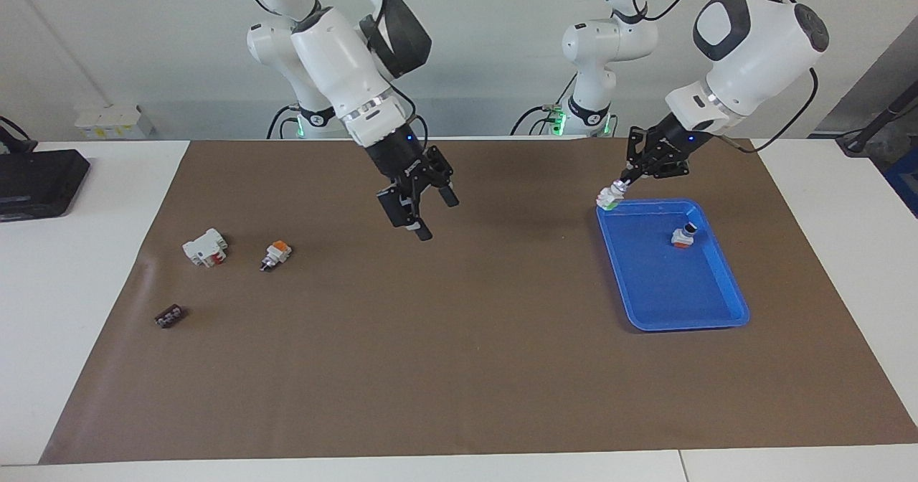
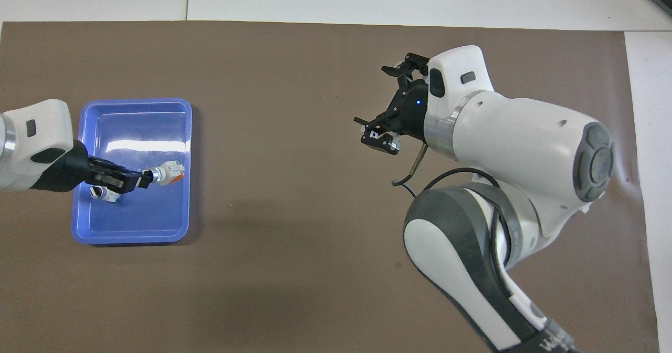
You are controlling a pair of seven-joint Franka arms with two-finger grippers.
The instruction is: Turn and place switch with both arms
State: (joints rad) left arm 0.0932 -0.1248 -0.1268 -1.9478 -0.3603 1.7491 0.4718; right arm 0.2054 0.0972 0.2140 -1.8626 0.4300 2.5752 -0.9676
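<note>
My left gripper (image 1: 622, 184) is shut on the knob end of a white switch (image 1: 609, 197) with a green face and holds it in the air over the side of the blue tray (image 1: 688, 323) nearest the middle of the mat. In the overhead view the left gripper (image 2: 142, 178) holds this switch (image 2: 168, 173) over the tray (image 2: 131, 237). A second switch (image 1: 684, 236) lies in the tray. A third switch (image 1: 275, 254), orange face up, lies on the mat toward the right arm's end. My right gripper (image 1: 439, 218) is open and empty above the middle of the mat.
A larger white block with a red part (image 1: 205, 247) lies beside the third switch. A small dark brown flat piece (image 1: 170, 315) lies farther from the robots. A black device (image 1: 36, 181) sits on the white table at the right arm's end. A brown mat (image 1: 459, 367) covers the table.
</note>
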